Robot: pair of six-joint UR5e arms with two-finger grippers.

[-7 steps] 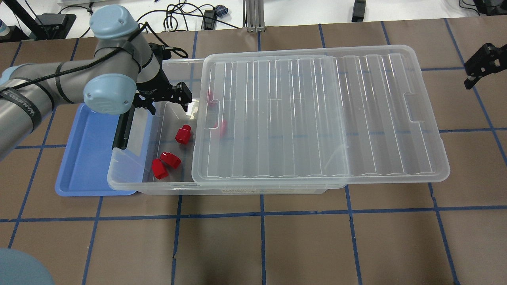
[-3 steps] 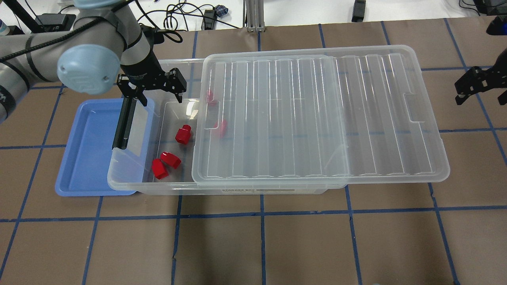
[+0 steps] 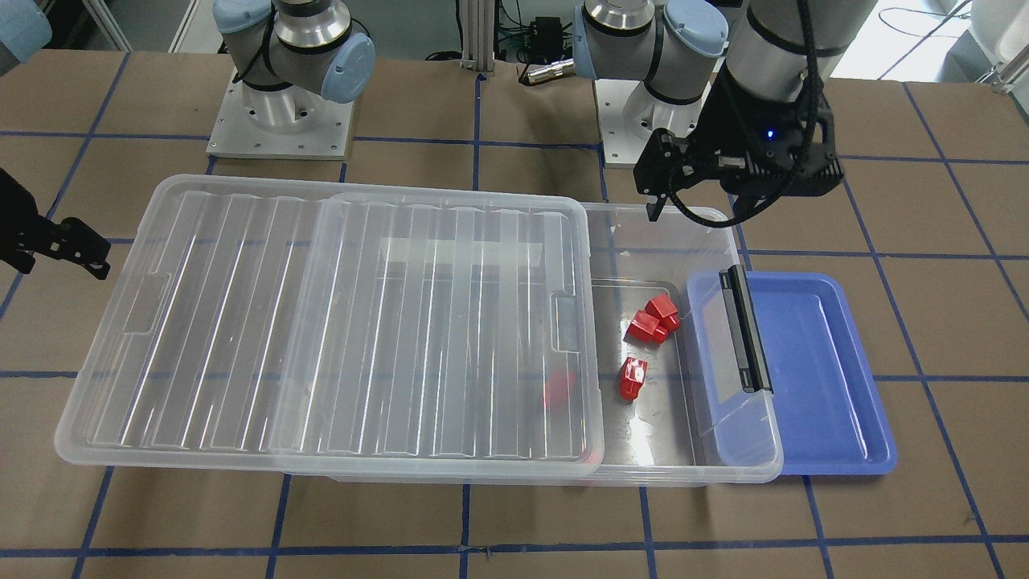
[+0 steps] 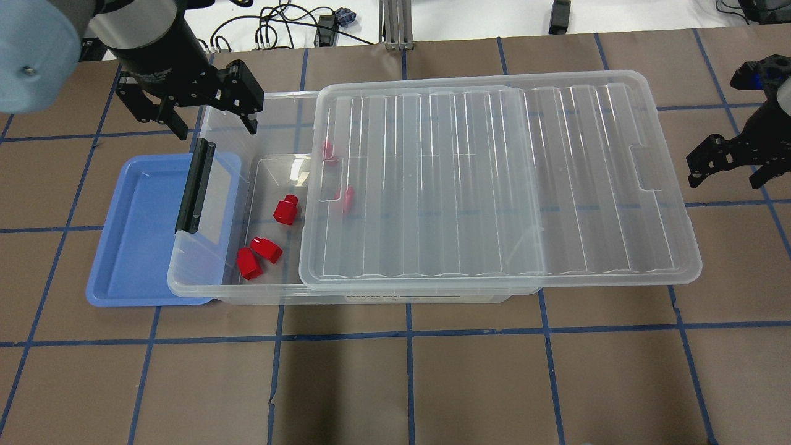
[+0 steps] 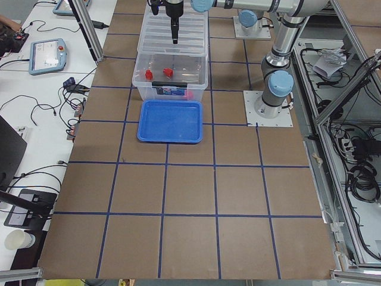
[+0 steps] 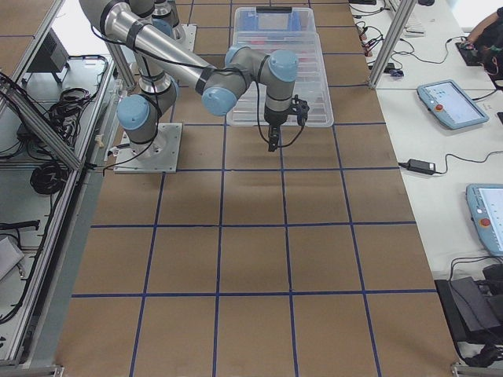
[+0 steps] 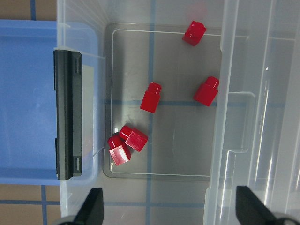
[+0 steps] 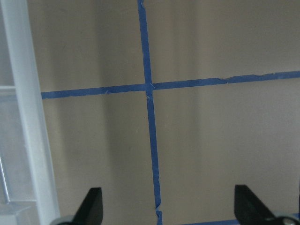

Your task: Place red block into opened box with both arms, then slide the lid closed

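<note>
The clear box (image 4: 193,285) lies across the table with its lid (image 4: 494,179) slid toward its right end, so the left end is uncovered. Several red blocks lie on the box floor: three in the uncovered part (image 4: 285,209) (image 7: 151,97) and two showing through the lid's edge (image 4: 347,199). My left gripper (image 4: 215,123) (image 7: 171,208) hangs open and empty above the box's uncovered far left corner. My right gripper (image 4: 726,179) (image 8: 169,208) is open and empty over bare table, just off the lid's right end (image 8: 28,117).
A shallow blue tray (image 4: 133,247) lies at the box's left end. The box's black bar handle (image 4: 195,185) sits on that end. Cables and a metal post (image 4: 395,25) stand beyond the table's far edge.
My left gripper has lifted out of the box opening and moved back to the left, still open. My right gripper has come in toward the lid's right end.
</note>
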